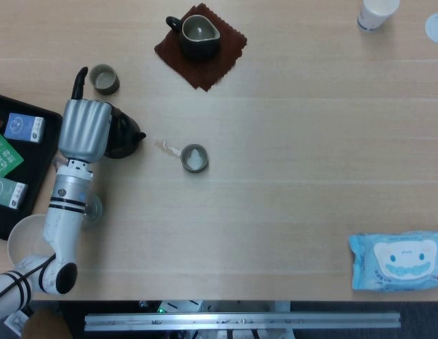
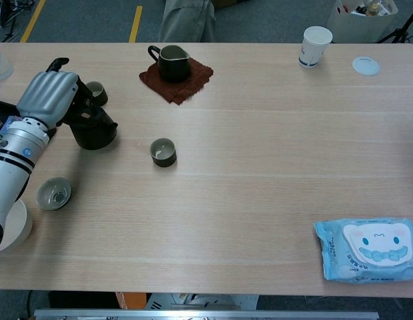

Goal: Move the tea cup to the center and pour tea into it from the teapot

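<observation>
The small grey-green tea cup (image 1: pixel 194 158) (image 2: pixel 163 153) stands alone near the table's middle-left, with pale liquid inside. The dark teapot (image 1: pixel 124 135) (image 2: pixel 94 131) sits upright to its left, spout toward the cup, well apart from it. My left hand (image 1: pixel 85 130) (image 2: pixel 49 97) grips the teapot from its left side, covering the handle. A small wet spot (image 1: pixel 167 147) lies on the wood between teapot and cup. My right hand shows in neither view.
A second small cup (image 1: pixel 104 79) (image 2: pixel 95 92) stands just behind the teapot. A dark pitcher (image 1: pixel 199 35) rests on a brown cloth (image 1: pixel 205 67). A black tray (image 1: pixel 42 166), white bowl (image 2: pixel 13 227) and grey dish (image 2: pixel 53 193) are at left. Paper cup (image 2: pixel 316 45) and wipes pack (image 2: pixel 370 248) at right.
</observation>
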{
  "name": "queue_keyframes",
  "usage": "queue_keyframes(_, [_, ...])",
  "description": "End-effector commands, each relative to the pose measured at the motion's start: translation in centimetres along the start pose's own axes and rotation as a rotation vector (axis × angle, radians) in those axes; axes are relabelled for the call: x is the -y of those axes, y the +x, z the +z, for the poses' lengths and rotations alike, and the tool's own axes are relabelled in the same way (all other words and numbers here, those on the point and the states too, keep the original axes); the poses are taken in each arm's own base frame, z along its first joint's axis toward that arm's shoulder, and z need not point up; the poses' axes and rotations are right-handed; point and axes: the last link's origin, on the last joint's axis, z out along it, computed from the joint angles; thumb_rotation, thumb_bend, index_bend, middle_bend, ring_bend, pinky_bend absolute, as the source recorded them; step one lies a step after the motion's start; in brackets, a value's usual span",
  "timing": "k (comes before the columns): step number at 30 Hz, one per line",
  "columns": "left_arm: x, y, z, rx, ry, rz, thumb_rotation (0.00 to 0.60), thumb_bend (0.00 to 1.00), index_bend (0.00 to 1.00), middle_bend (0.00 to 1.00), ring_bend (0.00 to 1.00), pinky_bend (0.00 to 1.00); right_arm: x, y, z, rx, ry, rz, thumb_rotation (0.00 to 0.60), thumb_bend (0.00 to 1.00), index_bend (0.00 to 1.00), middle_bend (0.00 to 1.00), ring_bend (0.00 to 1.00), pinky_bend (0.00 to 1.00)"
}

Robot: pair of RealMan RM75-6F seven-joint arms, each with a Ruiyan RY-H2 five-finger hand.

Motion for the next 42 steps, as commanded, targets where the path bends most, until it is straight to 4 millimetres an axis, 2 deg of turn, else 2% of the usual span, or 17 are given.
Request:
queue_keyframes(1, [0.1,-0.4,0.1,0.008,0.012,-0.011,0.530,0.27,0.90,0.92,0.77,0.05,0.0,0.0,0.0,0.001,0.000,0.000,0.600,0.29,0.14,0.21,0.06,0.08])
queue_keyframes(11, [0.6,-1.2,0.2,0.038,0.038,-0.017,0.529,0.27,0.89,0.89,0.74,0.05,0.0,0.0,0.0,0.001,-0.002,0.000,0.600,0.29,0.14,0.21,0.06,0.08])
queue_keyframes(26, [1.0,-1.4,0.0,0.070,0.058,-0.024,0.533,0.27,0.79,0.81,0.67,0.05,0.1,0.1,0.0,-0.003,-0.002,0.003,0.600,0.29,0.14,0.21,0.06,0.08])
queue_keyframes(42, [0.5,-0.2,-0.1,0.109,0.074,-0.115,0.492,0.27,0.61,0.61,0.47,0.05,0.3,0.2,0.0,-0.009,0.004,0.010,0.600,0.29,0.14,0.21,0.06,0.08])
